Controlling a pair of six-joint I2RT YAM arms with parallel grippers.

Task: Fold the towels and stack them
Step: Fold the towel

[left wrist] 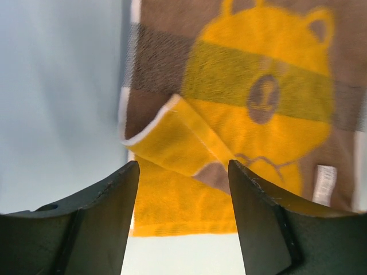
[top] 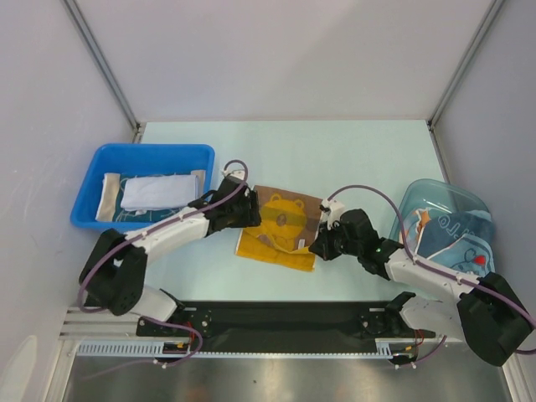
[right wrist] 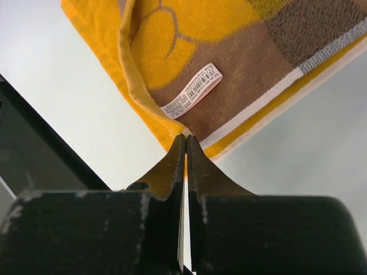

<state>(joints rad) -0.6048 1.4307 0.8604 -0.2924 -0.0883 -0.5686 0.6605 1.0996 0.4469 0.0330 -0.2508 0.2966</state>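
the brown terry towel with yellow bear [top: 280, 226] lies half folded under the part-open left gripper [left wrist: 183, 166], its edge pinched by the right gripper [right wrist: 184, 140], so folding is unfinished and stacking remains.

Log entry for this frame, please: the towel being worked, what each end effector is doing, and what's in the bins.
towel in work: bear towel, flat at the centre of the table, one corner folded back
left end effector: open, above that corner, holding nothing
right end effector: shut, pinching the towel's edge near its label
blue bin: left of the towel, pale folded towel on top
clear tub: at right, cloths inside
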